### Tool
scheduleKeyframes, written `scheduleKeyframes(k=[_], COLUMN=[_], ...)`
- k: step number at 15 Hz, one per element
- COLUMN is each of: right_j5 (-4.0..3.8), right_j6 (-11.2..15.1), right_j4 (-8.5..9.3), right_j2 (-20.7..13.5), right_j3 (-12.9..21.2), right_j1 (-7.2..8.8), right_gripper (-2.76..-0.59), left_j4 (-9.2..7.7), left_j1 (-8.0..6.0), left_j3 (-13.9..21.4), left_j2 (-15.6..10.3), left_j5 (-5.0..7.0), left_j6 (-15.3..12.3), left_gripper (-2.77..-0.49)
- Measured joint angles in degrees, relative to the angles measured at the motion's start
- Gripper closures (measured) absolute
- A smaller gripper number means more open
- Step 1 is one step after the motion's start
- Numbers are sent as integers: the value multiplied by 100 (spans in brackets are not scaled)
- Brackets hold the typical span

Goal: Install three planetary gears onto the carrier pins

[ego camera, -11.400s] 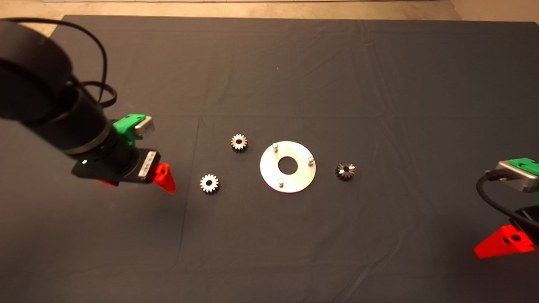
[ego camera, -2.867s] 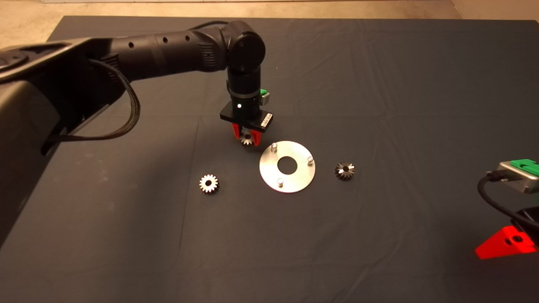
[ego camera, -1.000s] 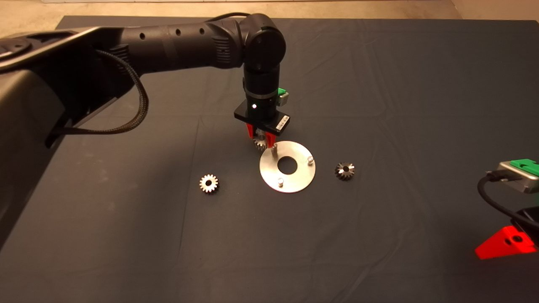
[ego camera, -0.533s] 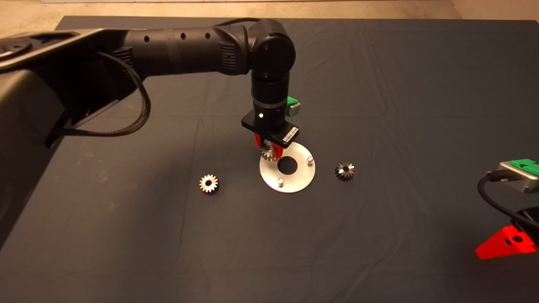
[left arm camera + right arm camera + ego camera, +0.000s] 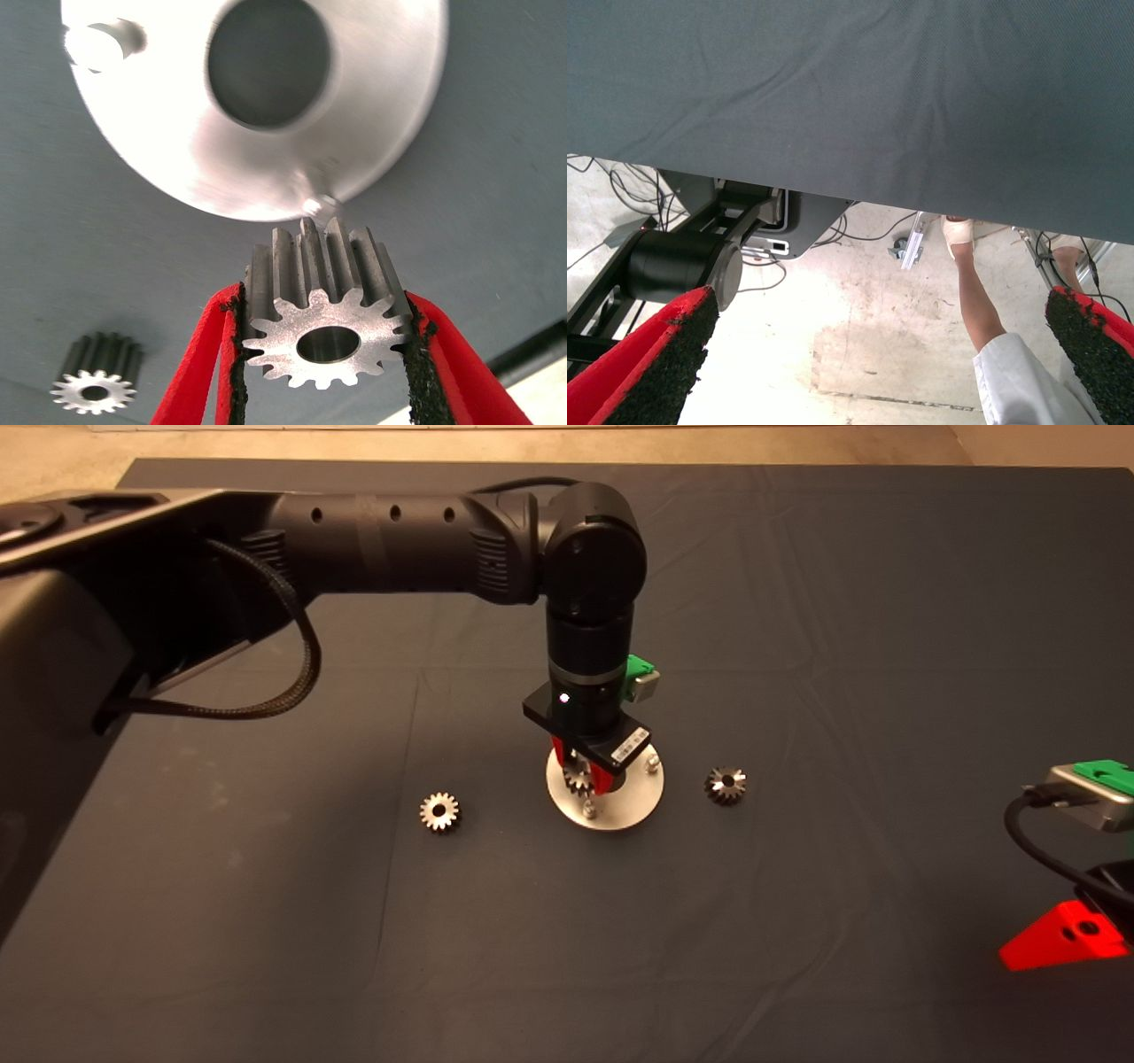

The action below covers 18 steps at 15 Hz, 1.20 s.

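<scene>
Overhead, the left gripper [image 5: 585, 781] hangs above the shiny round disc [image 5: 640, 802] at the middle of the dark mat [image 5: 797, 602], its 2 red fingers [image 5: 199, 359] clamped on either side of a bright silver gear [image 5: 323, 323]. Seen from the left wrist, that gear shows pointed teeth, long straight flanks and a round centre hole; the black pads press against its teeth on both sides. It is held clear of the disc, close to the pin [image 5: 589, 809] at the disc's near edge, and is not seated on any pin.

The disc is flat and mirror-bright with a large centre hole [image 5: 268, 62]. A 2nd pin [image 5: 653, 762] stands at its right edge; the 3rd is hidden behind the gripper in the head view. A 2nd silver gear [image 5: 439, 812] lies flat on the mat well to the left of the disc, and the darker grey gear [image 5: 726, 785] lies just right of it.

A white label with dark print sits on the gripper's black body [image 5: 627, 746]; its writing is too small to read.

At the lower right edge, the right gripper [image 5: 877, 372] waits with its fingers spread wide apart. Its wrist view shows the mat's edge, cables on the floor and a person's leg [image 5: 976, 301].
</scene>
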Motion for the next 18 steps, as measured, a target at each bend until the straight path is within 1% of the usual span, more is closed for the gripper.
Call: scheduleKeyframes(k=[5,7,9,11,15,18], right_j5=[0,0,0,0,0,0], right_j6=[1,0,0,1,2,2], right_j4=[0,0,0,0,0,0], right_j2=[0,0,0,0,0,0], right_j3=[0,0,0,0,0,0], right_j1=[0,0,0,0,0,0], right_gripper=[-275,-275,-275,-275,-275,-275], left_j4=[-11,-11,-11,-13,-7,-8], left_j1=[0,2,2,2,6,56], left_j3=[394,455,455,404,-52,-113], left_j2=[0,0,0,2,0,2], left_j5=[1,1,4,3,6,15], left_j6=[-152,-240,-267,-288,-347,-452], left_gripper=[-93,-93,-93,-93,-93,-93])
